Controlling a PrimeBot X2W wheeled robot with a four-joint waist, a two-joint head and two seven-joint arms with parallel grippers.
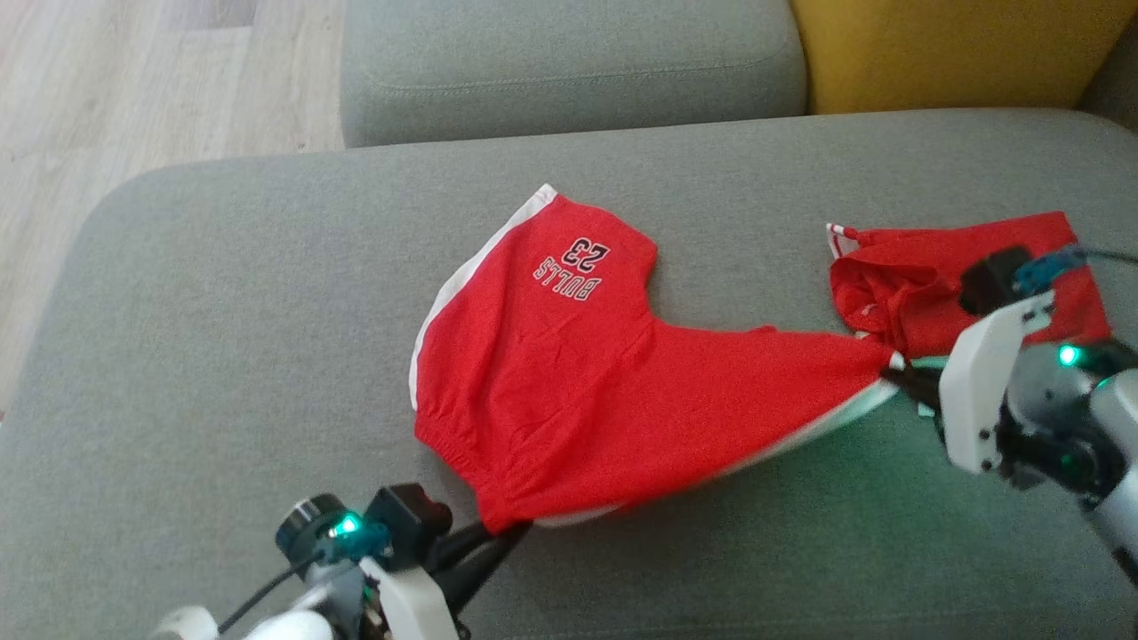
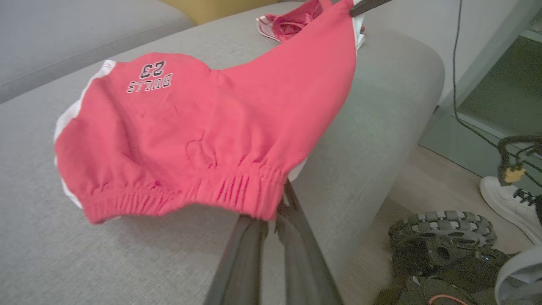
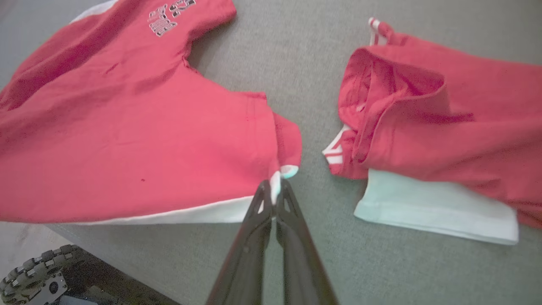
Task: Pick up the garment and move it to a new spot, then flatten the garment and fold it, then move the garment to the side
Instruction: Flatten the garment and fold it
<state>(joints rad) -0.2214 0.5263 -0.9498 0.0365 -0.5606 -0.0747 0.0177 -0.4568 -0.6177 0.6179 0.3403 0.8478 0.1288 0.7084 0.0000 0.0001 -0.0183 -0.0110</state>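
The garment (image 1: pixel 605 373) is a pair of red shorts with white side stripes and "BULLS 23" printed on one leg, spread over the grey sofa seat (image 1: pixel 222 338). My left gripper (image 1: pixel 511 532) is shut on the elastic waistband corner (image 2: pixel 271 203) at the near edge. My right gripper (image 1: pixel 893 364) is shut on the hem corner (image 3: pixel 281 171) of the other leg, at the right. Between the two grips the cloth (image 2: pixel 262 110) hangs stretched and slightly raised, while the printed leg (image 3: pixel 169 21) rests on the seat.
A second red and white garment (image 1: pixel 960 267) lies crumpled at the right, just behind my right gripper. A grey back cushion (image 1: pixel 569 62) and a yellow cushion (image 1: pixel 960 44) stand behind. The sofa edge, the floor, my wheeled base (image 2: pixel 444 237) and a white shoe (image 2: pixel 508 203) are nearby.
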